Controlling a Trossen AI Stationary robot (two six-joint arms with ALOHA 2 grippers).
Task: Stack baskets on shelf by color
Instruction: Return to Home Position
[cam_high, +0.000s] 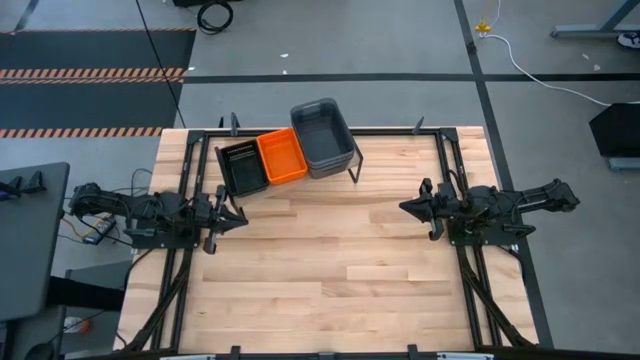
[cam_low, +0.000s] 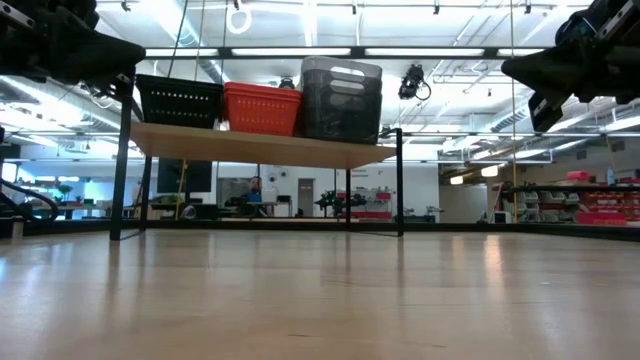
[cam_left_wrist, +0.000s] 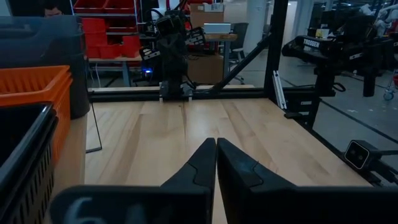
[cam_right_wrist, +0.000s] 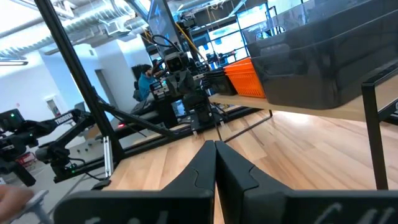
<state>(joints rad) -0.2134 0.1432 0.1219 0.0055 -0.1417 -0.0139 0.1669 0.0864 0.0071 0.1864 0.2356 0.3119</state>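
While two closed pincers (cam_high: 243, 216) (cam_high: 403, 208) wait, three stacks of baskets (cam_low: 180, 101) (cam_low: 262, 108) (cam_low: 341, 98) top one shelf (cam_low: 260, 146).

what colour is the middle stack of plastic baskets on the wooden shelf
Orange; the shallow plastic baskets show best in the high view.

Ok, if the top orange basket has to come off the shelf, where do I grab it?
Probably the front short wall of the top orange basket, pinched over its rim from above, coming from the table's open side. The black baskets and grey bins flank its long sides closely, leaving little finger room.
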